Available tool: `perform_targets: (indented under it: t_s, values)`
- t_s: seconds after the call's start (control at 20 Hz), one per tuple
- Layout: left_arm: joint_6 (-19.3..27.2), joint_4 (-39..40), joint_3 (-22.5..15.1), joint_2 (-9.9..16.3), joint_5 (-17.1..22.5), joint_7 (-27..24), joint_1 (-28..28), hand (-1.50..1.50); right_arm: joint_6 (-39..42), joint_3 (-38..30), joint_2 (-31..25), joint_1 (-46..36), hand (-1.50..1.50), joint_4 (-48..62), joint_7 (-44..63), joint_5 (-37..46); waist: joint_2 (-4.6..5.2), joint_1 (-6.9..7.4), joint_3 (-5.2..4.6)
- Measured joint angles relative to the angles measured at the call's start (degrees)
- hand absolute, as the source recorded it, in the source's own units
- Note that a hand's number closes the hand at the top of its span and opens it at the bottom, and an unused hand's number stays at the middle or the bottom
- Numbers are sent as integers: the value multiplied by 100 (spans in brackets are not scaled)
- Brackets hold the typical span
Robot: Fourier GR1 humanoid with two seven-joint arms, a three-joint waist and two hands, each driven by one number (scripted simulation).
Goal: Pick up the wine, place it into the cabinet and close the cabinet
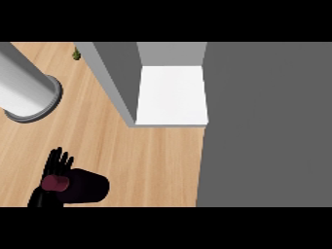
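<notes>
Light wooden counter [147,155] fills the view's left and centre, carrying an open grey cabinet [114,73] with a white inner shelf [172,95]. Right of the cabinet's opening, its dark grey door [276,121] spreads wide. Well left of the cabinet stands a grey cylinder [14,82]. Near the lower edge, down and left of the cabinet, the dark wine bottle with its maroon top [82,187] stands next to the left black hand [55,168], whose fingers point up, straight, beside the bottle's neck. Whether they clasp it, I cannot tell. A small green thing [76,54] sits just left of the cabinet's far corner.
</notes>
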Motion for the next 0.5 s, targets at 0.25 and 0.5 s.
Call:
perform_targets:
  t_s: [0.25, 0.5]
  values:
    - [-165, 416, 52, -39, 7, -202, -140, -150, 85, -5, 38, 68, -150, 4, -66, 32, 2, 0, 1]
    - [-302, 905, 140, -94, 7, -497, -325, -150, 119, -1, 70, 144, -150, -22, -95, 71, 2, -3, 0]
